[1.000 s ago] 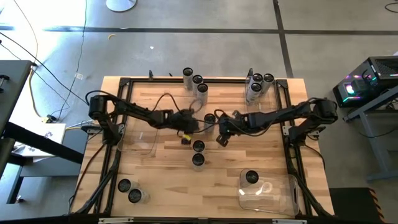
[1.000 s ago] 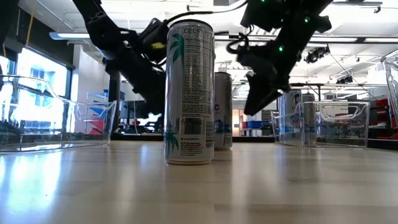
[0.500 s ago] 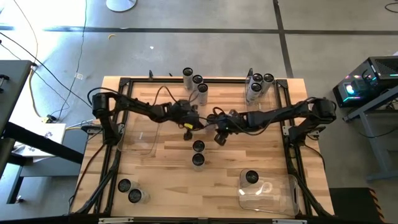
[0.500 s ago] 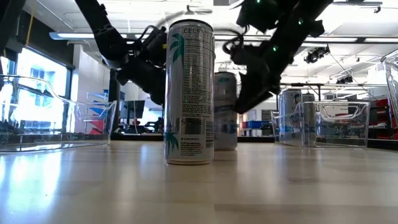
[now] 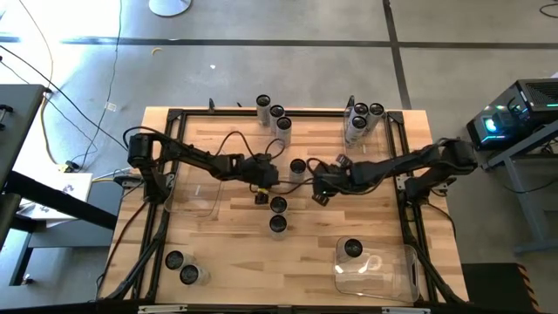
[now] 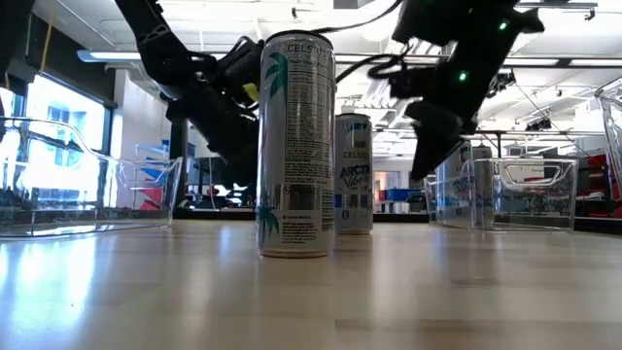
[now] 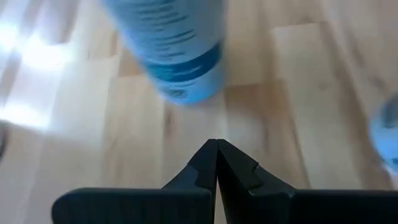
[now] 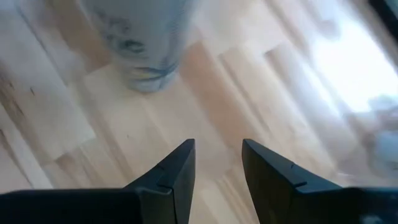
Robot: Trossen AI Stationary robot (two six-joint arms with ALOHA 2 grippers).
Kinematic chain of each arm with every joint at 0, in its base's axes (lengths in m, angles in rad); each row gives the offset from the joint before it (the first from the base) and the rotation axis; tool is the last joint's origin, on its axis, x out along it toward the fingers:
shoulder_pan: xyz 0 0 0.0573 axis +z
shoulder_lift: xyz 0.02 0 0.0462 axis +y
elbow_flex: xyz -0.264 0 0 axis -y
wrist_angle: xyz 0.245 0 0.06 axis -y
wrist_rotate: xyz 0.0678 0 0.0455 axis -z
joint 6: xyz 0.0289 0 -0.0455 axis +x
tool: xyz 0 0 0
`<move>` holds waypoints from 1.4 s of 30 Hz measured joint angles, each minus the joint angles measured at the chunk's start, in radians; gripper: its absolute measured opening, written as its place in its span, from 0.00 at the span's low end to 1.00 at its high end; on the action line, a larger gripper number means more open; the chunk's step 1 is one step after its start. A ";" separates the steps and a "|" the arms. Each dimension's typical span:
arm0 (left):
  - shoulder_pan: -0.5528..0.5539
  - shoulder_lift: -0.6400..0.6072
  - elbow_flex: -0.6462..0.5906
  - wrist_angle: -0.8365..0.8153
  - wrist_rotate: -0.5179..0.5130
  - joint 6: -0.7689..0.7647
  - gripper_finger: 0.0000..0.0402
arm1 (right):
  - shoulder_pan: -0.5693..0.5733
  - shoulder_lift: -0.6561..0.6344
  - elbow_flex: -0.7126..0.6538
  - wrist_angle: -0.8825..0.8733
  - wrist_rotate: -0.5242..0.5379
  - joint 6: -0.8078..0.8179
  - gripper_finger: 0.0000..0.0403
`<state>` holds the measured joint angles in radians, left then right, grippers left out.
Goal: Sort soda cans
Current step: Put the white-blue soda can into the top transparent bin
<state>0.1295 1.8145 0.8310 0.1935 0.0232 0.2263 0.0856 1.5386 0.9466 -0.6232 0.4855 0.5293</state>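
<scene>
Several soda cans stand upright on the wooden table. Two are at the middle, one behind the other, and a third is farther back. My left gripper is shut just left of the middle pair. In the left wrist view its fingers point at the table short of a blue-banded can. My right gripper hangs open to the right of the pair, above the table. Between its fingers is nothing, and a can stands ahead of it.
Three cans stand at the far edge, and several more at the far right. Clear bins lie at the left and the near right, the latter with one can, and two cans stand on the table at the near left.
My right gripper has swung toward the table's left, close to the farther middle can, then back toward the right edge, and has tipped as it went. In the low view that can now shows a different side of its label. My left gripper has moved slightly and returned, still shut.
</scene>
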 joint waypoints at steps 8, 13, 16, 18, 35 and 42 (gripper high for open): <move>-0.016 0.000 0.000 0.073 -0.007 -0.044 0.00 | -0.027 -0.192 0.000 -0.029 0.018 -0.085 0.31; -0.026 0.000 0.000 0.097 -0.007 -0.068 0.00 | -0.068 -0.206 0.000 0.069 -0.090 -0.180 0.36; -0.029 0.000 0.000 0.097 -0.008 -0.068 0.00 | -0.097 -0.187 0.000 0.147 -0.180 -0.227 0.46; -0.028 0.000 0.000 0.097 -0.008 -0.067 0.00 | -0.112 -0.167 0.000 0.202 -0.222 -0.282 0.55; -0.028 0.000 0.000 0.098 -0.009 -0.066 0.00 | -0.145 0.013 0.000 0.532 -0.313 -0.477 0.77; -0.028 0.000 0.000 0.099 -0.009 -0.066 0.00 | -0.144 -0.012 0.000 0.532 -0.293 -0.400 0.60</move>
<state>0.1017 1.8141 0.8314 0.2924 0.0147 0.1600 -0.0586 1.5270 0.9467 -0.0908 0.1923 0.1297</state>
